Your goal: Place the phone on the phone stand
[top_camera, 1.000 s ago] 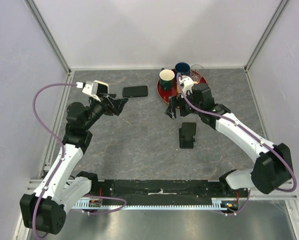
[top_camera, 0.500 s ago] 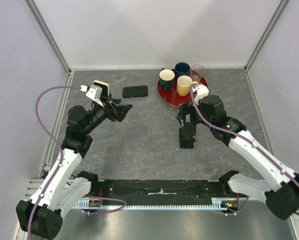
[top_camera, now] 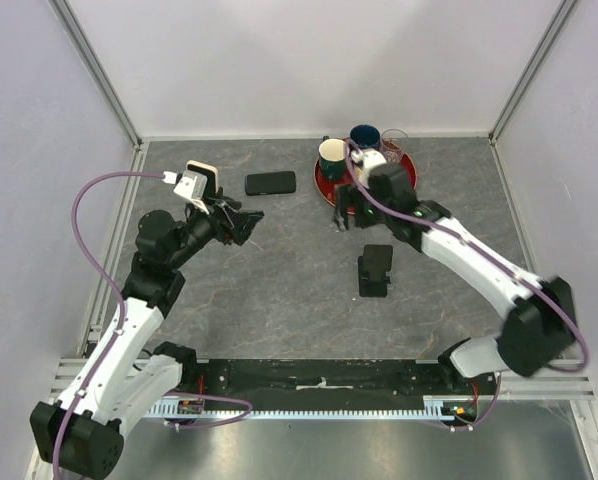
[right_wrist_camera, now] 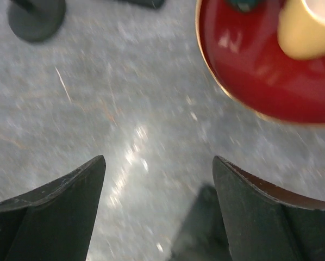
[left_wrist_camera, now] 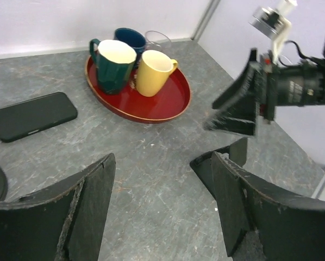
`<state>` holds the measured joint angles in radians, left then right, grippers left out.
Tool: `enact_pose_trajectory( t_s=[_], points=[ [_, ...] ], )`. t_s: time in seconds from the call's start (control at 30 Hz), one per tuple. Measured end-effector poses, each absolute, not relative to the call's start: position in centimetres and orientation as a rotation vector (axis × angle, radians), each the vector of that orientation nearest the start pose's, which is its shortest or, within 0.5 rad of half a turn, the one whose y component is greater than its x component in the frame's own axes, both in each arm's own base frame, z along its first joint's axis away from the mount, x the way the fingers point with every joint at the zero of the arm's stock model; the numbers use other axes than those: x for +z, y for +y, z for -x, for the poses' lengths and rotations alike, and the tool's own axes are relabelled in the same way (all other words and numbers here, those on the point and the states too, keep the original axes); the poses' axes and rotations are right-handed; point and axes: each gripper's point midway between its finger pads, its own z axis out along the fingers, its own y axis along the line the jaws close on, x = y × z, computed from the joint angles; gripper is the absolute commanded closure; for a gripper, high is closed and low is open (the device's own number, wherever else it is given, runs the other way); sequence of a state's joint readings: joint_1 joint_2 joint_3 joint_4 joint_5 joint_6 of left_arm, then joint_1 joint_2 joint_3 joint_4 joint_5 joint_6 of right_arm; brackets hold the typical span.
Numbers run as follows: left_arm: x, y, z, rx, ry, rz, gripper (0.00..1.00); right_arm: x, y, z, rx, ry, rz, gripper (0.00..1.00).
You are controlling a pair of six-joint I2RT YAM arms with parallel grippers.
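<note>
The black phone (top_camera: 270, 183) lies flat on the grey table at the back centre; it also shows in the left wrist view (left_wrist_camera: 32, 115). The black phone stand (top_camera: 375, 270) sits empty in the middle right, and its edge shows behind a finger in the left wrist view (left_wrist_camera: 227, 160). My left gripper (top_camera: 247, 222) is open and empty, hovering below and left of the phone (left_wrist_camera: 162, 206). My right gripper (top_camera: 347, 213) is open and empty, between the phone and the stand, beside the tray (right_wrist_camera: 160, 206).
A red tray (top_camera: 324, 188) at the back right holds a green mug (left_wrist_camera: 114, 65), a yellow mug (left_wrist_camera: 151, 70), a blue mug (left_wrist_camera: 131, 38) and a glass (left_wrist_camera: 158, 38). A round black disc (right_wrist_camera: 37, 19) lies near the left gripper. The right wrist view is blurred.
My right gripper has swung from above the stand back and left toward the tray's near edge. The left arm has hardly moved. The phone and stand are unmoved.
</note>
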<state>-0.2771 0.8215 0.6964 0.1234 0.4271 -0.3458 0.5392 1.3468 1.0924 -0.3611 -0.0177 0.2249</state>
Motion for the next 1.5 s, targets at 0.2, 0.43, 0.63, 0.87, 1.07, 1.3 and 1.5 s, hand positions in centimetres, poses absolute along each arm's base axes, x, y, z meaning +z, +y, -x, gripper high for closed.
enact_pose_trajectory(
  t_s=[0.2,0.43,0.63,0.87,1.07,1.3,1.5],
  points=[
    [30.0,-15.0,-29.0,-0.700,1.629,-0.206,0.23,19.7,30.4,-41.5,0.566,2.122,0.305,0.33],
    [30.9,-12.8,-29.6,-0.586,1.640,-0.102,0.24,17.1,39.7,-51.9,0.643,2.014,0.086,0.48],
    [30.1,-13.1,-29.4,-0.581,1.672,-0.107,0.24,12.0,43.2,-58.5,0.663,1.924,-0.054,0.54],
    [30.0,-13.5,-29.2,-0.587,1.678,-0.121,0.24,8.0,42.8,-61.5,0.690,1.890,-0.223,0.68],
    [29.7,-13.6,-29.5,-0.583,1.689,-0.118,0.24,7.4,41.9,-63.4,0.756,1.848,-0.362,0.76],
    [29.5,-13.6,-29.6,-0.581,1.695,-0.117,0.24,4.5,41.7,-63.2,0.753,1.901,-0.416,0.80],
    [29.6,-13.6,-29.6,-0.581,1.695,-0.116,0.24,4.1,41.6,-62.8,0.717,1.925,-0.418,0.81]
  ],
)
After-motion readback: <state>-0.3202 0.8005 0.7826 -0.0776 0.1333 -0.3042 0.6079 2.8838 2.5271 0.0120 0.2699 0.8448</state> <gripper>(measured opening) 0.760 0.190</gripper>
